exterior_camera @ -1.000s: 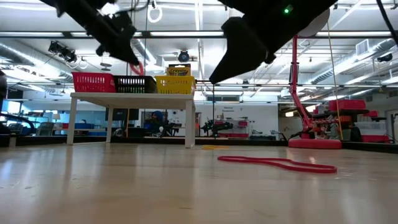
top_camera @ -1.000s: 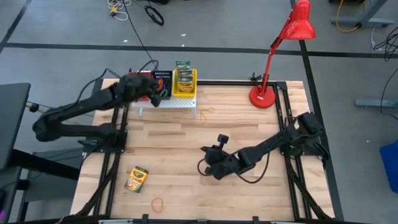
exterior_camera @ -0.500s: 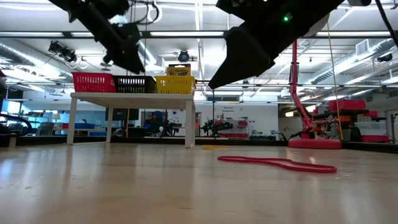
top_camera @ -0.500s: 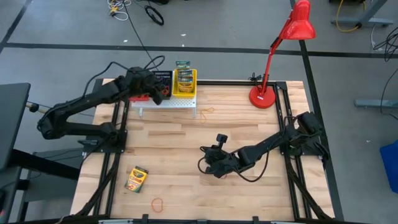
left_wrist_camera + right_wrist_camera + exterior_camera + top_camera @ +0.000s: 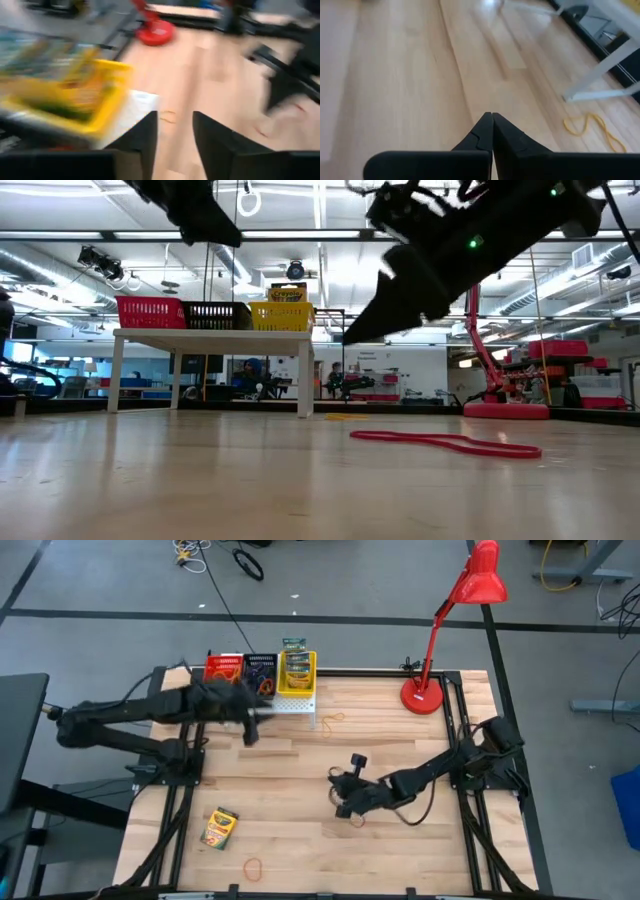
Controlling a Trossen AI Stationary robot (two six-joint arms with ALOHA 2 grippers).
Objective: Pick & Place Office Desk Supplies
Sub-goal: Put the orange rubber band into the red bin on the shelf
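Since the earlier frames the left gripper (image 5: 248,730) has pulled back from over the red bin (image 5: 223,668) and black bin (image 5: 260,670) and is now hanging over the table (image 5: 300,780) just in front of the white stand (image 5: 285,708); the right gripper (image 5: 345,808) has shifted only slightly, staying over the table's middle.

A crayon box (image 5: 219,827) is lying flat on the wood, well apart from both sets of jaws, toward the near left corner, with a reddish-orange rubber band (image 5: 255,867) just beyond it at the table's front edge. Another thin band (image 5: 333,719) is lying beside the stand's right end, between the left jaws and the red lamp (image 5: 455,620). More crayon boxes are standing in the yellow bin (image 5: 298,672) behind the left jaws.

The left jaws are standing apart, a clear gap showing between the two fingers (image 5: 142,135), and nothing is sitting between them. The right jaws are pressed tightly together with their tips meeting (image 5: 492,116), pinching nothing, and hanging above a thin rubber band lying on the wood.
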